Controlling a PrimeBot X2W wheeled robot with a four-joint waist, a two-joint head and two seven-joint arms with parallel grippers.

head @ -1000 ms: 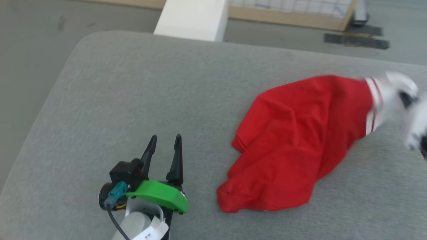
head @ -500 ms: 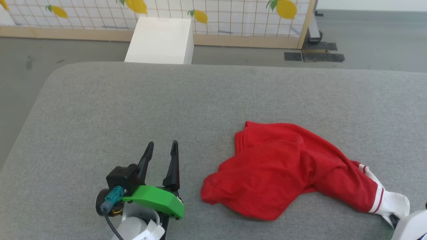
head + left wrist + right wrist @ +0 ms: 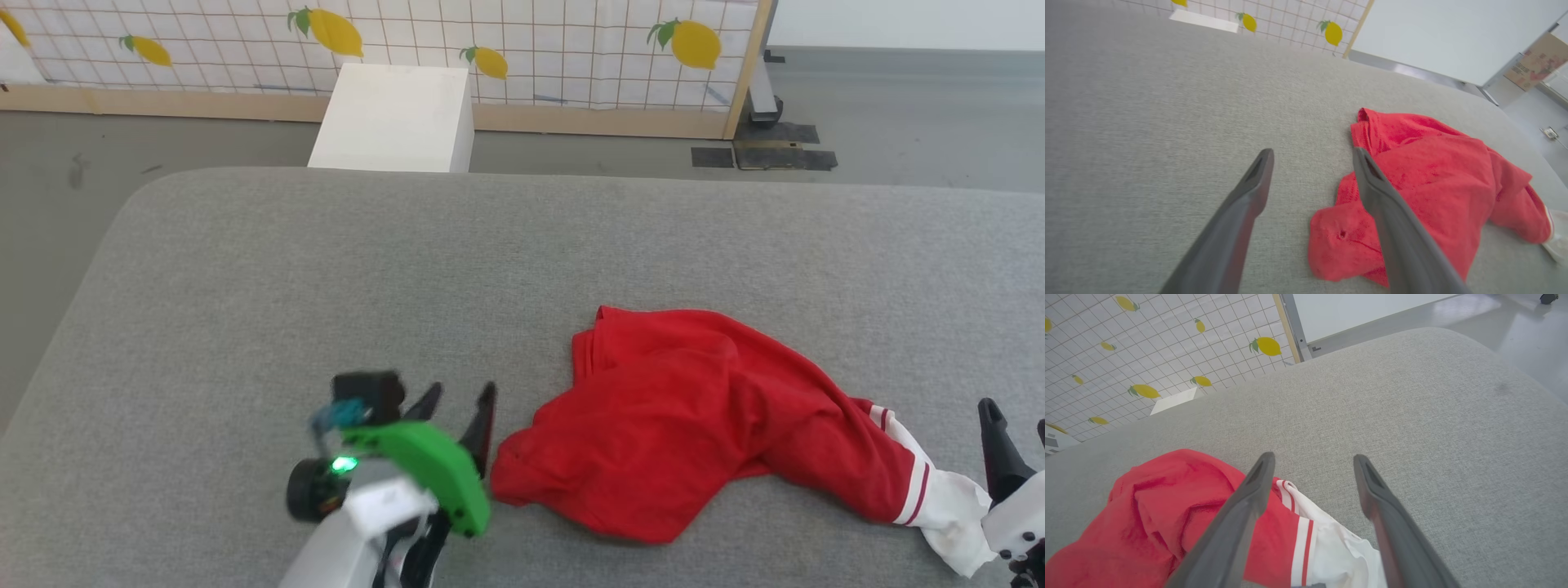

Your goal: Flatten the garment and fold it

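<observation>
Head view: one crumpled red jersey T-shirt (image 3: 694,425) lies near-right on the grey padded table (image 3: 326,269). Two grippers flank it, the left gripper (image 3: 463,390) perhaps touching its hem and the right gripper (image 3: 1016,412) beside its white sleeve; both gape empty. Bare padding runs to the rounded far-left edge.

Right end effector (image 3: 1313,459), jaws now wide apart; left end effector (image 3: 461,396) nearer the garment (image 3: 694,425).

Red garment (image 3: 702,433) lies crumpled, white sleeve outstretched
</observation>
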